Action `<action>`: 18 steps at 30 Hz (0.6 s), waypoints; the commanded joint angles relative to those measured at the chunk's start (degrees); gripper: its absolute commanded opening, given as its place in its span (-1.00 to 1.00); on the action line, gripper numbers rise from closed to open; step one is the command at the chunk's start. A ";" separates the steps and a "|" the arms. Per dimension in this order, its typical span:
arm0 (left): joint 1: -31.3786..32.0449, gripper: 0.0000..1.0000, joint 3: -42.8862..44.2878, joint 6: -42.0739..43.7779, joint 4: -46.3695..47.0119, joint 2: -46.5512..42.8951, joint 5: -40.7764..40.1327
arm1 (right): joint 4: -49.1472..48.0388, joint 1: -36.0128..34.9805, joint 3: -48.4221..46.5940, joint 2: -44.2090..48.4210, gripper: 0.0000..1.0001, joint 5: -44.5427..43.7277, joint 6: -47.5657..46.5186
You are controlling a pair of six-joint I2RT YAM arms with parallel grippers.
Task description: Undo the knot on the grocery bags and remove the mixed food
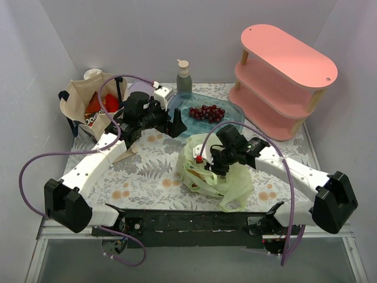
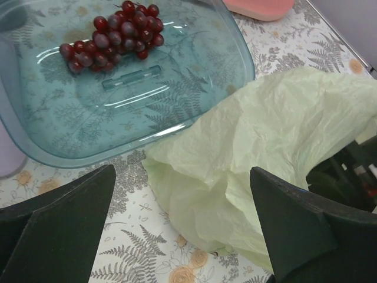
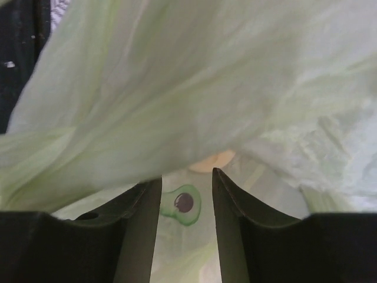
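The pale-green plastic bag [image 1: 230, 177] lies crumpled at the table's front centre, and no knot shows on it. My right gripper [image 1: 207, 160] reaches into its mouth. In the right wrist view my right gripper [image 3: 186, 194] is slightly open under a fold of the bag [image 3: 194, 88], with a toy avocado half [image 3: 184, 203] beyond the gap. My left gripper [image 2: 182, 227] is wide open and empty above the table, beside the bag's edge [image 2: 265, 141]. Dark red grapes [image 1: 206, 112] lie in the clear blue tray [image 1: 232, 112]. The beige tote [image 1: 79, 103] holds the Doritos bag [image 1: 93, 112].
A pump bottle [image 1: 184, 76] stands behind the tray. A pink three-tier shelf [image 1: 283, 76] fills the back right. The tote stands at the back left by the wall. The grapes [image 2: 112, 35] and tray [image 2: 194, 88] lie just beyond my left gripper.
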State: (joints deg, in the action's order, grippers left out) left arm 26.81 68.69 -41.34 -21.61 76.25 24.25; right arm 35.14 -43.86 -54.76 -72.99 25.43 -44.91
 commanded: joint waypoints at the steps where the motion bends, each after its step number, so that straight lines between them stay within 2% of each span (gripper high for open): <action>1: -0.53 0.96 -1.27 0.21 2.36 -3.91 -3.86 | -10.87 -2.11 -0.70 -3.90 -0.07 -6.35 2.79; 3: -0.62 0.96 -1.62 0.65 2.36 -4.70 -4.21 | -12.97 -2.29 -1.13 -7.23 -0.03 -7.23 3.59; 5: -0.62 0.96 -2.24 1.09 2.36 -5.41 -4.47 | -13.69 -2.37 -1.31 -9.87 0.12 -7.50 3.68; 6: -0.62 0.96 -2.33 1.52 2.10 -5.93 -4.82 | -13.60 -2.55 -1.49 -10.85 0.26 -7.24 3.42; 9: -0.70 0.96 -3.12 1.97 2.01 -6.64 -5.26 | -14.65 -2.90 0.17 -13.22 0.46 -8.37 3.94; 12: -0.88 0.96 -3.56 1.97 2.09 -7.25 -4.48 | -16.85 -2.90 2.37 -14.46 0.57 -9.70 4.39; 14: -0.88 0.96 -4.08 2.58 1.57 -7.43 -2.99 | -17.47 -2.99 3.43 -14.81 0.59 -10.40 4.21; 16: -0.88 0.96 -4.87 2.93 0.69 -7.43 -0.45 | -17.82 -3.08 4.66 -14.90 0.51 -10.75 3.95; 17: -0.88 0.97 -5.40 2.76 0.60 -7.60 0.26 | -17.65 -3.08 4.75 -14.73 0.40 -10.67 3.69; 18: -0.88 0.96 -6.88 2.76 0.60 -7.61 1.23 | -17.56 -3.16 4.75 -14.55 0.17 -10.49 3.25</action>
State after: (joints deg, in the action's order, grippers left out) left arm 26.24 64.79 -39.68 -20.36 70.50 21.50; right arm 19.66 -46.57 -50.92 -87.66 15.75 -41.15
